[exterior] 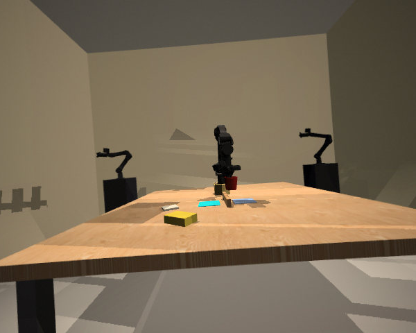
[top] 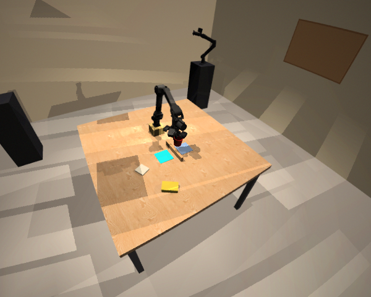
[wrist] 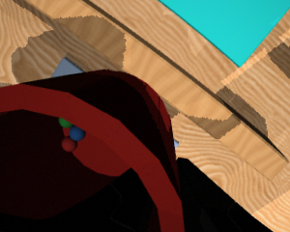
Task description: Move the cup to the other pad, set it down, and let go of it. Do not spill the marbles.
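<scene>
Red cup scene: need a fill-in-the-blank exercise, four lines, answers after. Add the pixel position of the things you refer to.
The claw (top: 177,134) (exterior: 226,168) is closed on the red ____.
Inside it, the wrist view shows a green, a red and a ____ marble.
A low wooden barrier (top: 174,151) (exterior: 226,200) (wrist: 184,87) stands between the cyan pad (top: 163,156) (exterior: 209,203) (wrist: 237,29) and the ____ pad.
The thick block nearest the exterior camera is ____.

Missing words: cup; blue; blue; yellow

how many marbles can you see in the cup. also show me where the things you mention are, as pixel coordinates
3 in view: green (wrist: 65,122), blue (wrist: 77,133) and red (wrist: 69,144), clustered together inside the cup (top: 177,142) (exterior: 231,183) (wrist: 140,169). More may be hidden by the cup's rim.
</scene>
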`<move>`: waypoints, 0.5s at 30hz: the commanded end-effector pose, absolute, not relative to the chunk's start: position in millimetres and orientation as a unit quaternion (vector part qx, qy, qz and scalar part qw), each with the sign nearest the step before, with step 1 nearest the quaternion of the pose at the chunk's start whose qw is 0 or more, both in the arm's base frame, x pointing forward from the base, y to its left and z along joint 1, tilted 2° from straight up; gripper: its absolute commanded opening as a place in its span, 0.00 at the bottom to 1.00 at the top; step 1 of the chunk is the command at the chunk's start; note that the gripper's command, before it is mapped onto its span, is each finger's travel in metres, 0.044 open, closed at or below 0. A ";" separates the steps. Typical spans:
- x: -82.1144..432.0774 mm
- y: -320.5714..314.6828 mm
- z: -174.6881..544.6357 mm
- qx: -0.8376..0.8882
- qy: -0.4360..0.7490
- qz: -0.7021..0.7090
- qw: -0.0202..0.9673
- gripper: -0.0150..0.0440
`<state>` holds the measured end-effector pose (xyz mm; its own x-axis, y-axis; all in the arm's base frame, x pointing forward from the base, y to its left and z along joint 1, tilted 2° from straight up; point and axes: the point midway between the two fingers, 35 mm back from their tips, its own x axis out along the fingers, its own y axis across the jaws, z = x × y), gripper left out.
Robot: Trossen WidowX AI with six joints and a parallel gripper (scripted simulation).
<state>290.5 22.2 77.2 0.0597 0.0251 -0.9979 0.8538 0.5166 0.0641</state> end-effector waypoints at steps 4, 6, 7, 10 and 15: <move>291.2 9.0 77.0 0.364 0.604 -0.327 0.629 0.25; 291.6 5.0 77.1 0.364 0.604 -0.327 0.629 0.25; 291.7 3.0 77.1 0.364 0.604 -0.327 0.629 0.25; 292.2 -3.1 77.1 0.364 0.604 -0.328 0.629 0.25; 292.8 -13.2 77.2 0.363 0.604 -0.328 0.630 0.25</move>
